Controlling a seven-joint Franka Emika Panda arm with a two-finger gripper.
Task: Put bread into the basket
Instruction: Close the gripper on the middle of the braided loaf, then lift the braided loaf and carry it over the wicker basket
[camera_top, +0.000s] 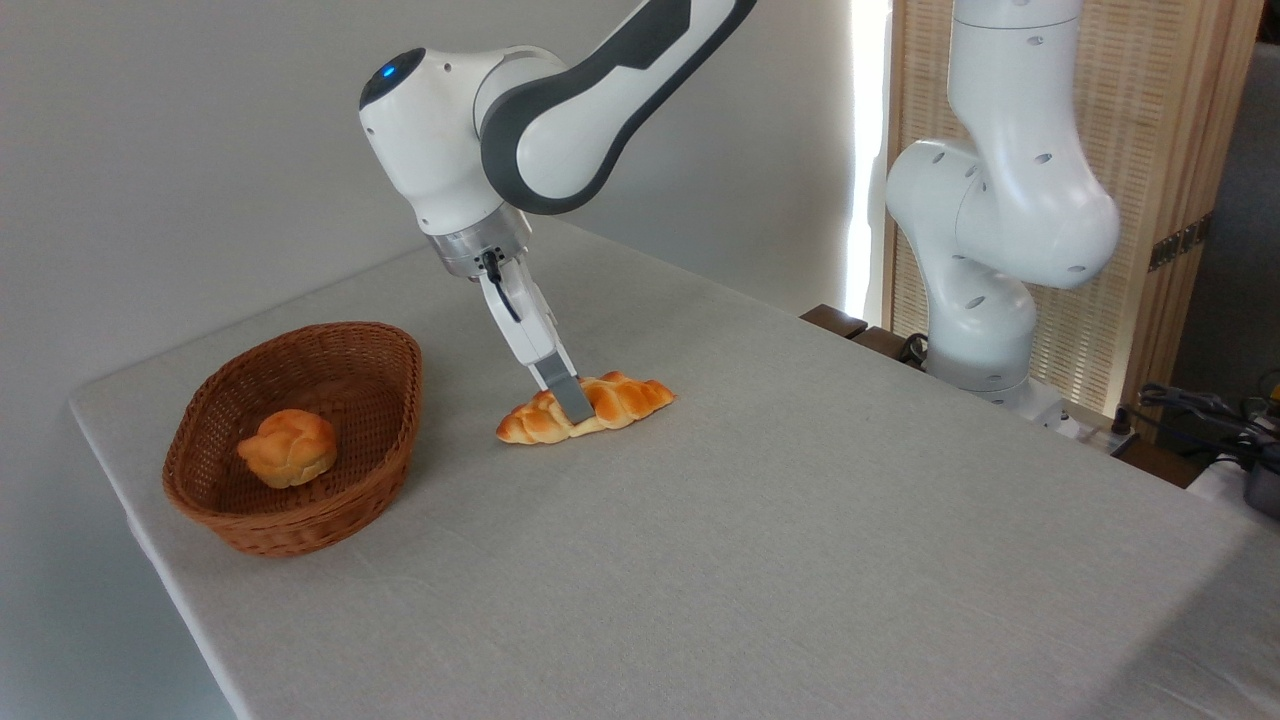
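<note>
The bread (632, 396), a long braided golden loaf, lies flat on the grey tablecloth near the table's middle. My gripper (577, 404) reaches down onto its middle. One grey fingertip (572, 400) stands against the loaf's near side, and the other finger is hidden behind it. Whether the jaws are pressing the loaf does not show. The oval brown wicker basket (290, 525) sits to the left of the bread, near the table's left edge, about a hand's width away.
A small round knotted bun (288, 448) lies inside the basket. The arm's white base (985, 330) stands at the table's far right edge. Cables and dark gear (1220, 420) lie beyond it on the right.
</note>
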